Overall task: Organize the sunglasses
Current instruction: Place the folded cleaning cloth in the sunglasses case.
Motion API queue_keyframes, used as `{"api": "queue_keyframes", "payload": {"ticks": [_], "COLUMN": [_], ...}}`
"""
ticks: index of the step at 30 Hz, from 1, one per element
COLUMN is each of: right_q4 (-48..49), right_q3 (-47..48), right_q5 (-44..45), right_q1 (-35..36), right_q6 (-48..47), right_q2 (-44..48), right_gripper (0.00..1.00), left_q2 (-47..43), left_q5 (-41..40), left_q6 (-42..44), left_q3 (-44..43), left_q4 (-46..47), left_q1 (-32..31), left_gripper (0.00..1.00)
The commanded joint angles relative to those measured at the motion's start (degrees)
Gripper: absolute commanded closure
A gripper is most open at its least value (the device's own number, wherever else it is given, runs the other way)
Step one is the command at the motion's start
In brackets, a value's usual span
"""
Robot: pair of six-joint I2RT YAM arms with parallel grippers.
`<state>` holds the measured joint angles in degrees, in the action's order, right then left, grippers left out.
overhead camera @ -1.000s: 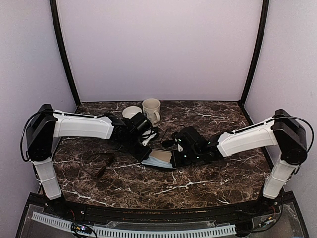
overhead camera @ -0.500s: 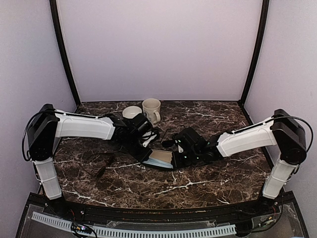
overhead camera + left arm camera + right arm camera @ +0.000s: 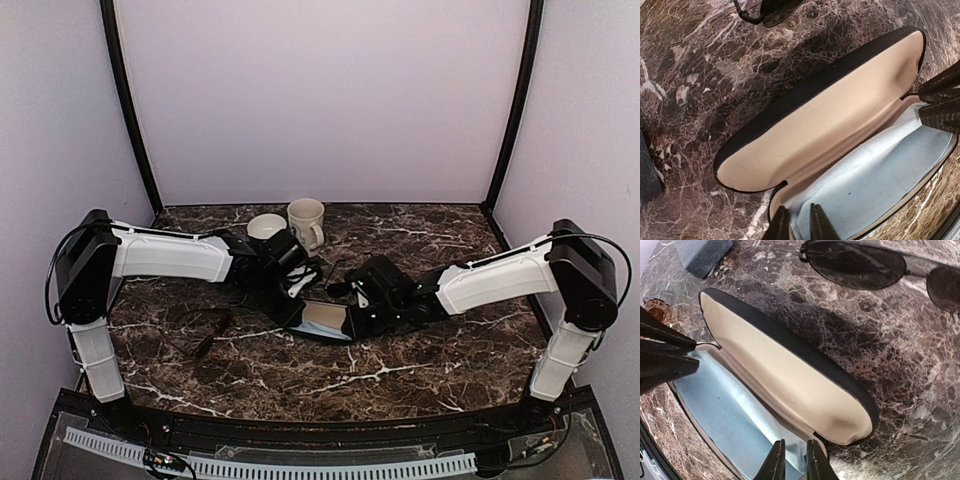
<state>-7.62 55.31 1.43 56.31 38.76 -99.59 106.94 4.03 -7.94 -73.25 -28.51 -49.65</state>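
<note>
A black oblong case point(image 3: 322, 320) lies open between my grippers, with beige lining point(image 3: 820, 120) and a light blue cloth point(image 3: 875, 175) in its lower half. My left gripper point(image 3: 796, 222) is slightly open at the rim of that lower half at one end. My right gripper point(image 3: 792, 460) is slightly open at the rim at the other end. The black thin-framed sunglasses point(image 3: 855, 265) lie on the marble just beyond the case, also in the top view point(image 3: 325, 270). The brownish sunglasses point(image 3: 205, 332) lie to the left, apart from both grippers.
A grey-blue rectangular case point(image 3: 702, 255) sits near the left arm. A cream mug point(image 3: 306, 220) and a white cup point(image 3: 265, 226) stand at the back of the marble table point(image 3: 420, 370). Purple walls enclose three sides.
The case stands open between the grippers as before: in the top view the beige lining and the blue cloth show as they did. Both arms shifted only slightly.
</note>
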Motion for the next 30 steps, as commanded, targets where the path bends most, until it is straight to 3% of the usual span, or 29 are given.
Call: {"api": "queue_keyframes", "payload": {"ticks": [1,8,13,14,17,19,30], "right_q4": [-1.02,-4.09,-6.13,-6.37,-7.29,-7.81,-6.82], "right_q3": [2.82,4.87,3.82,3.30,2.64,2.39,6.70], "right_q5": [1.02,3.20,6.34,6.71,7.09,7.65,4.22], "right_q1": [-0.33,-0.59,-1.89,-2.83,-5.57,-7.24,-17.51], "right_q6": [-0.85,-2.21,-2.96,-3.37,-5.29,-7.17,-12.06], "right_q2": [0.36,3.06,7.61,8.83,11.33,11.75,6.49], "right_gripper": [0.82,0.79,0.70,0.67,0.43,0.34,0.31], "left_q2": [-0.56,-1.97,-4.79,-5.47,-7.69,-8.82,-11.83], "left_q5": [-0.69,-2.99,-6.63,-7.81,-9.24,-9.06,-7.79], "left_q6": [-0.06,0.25,0.17,0.06,-0.68,-1.18,-3.38], "left_q3": [-1.44,-4.01,-4.50,-4.16,-2.45,-1.39,2.68], "left_q4": [-2.26,-4.28,-4.59,-4.37,-2.61,-1.35,3.59], "left_q1": [0.34,0.34,0.34,0.42,0.87,1.11,2.41], "left_gripper": [0.81,0.69,0.56,0.53,0.49,0.46,0.41]}}
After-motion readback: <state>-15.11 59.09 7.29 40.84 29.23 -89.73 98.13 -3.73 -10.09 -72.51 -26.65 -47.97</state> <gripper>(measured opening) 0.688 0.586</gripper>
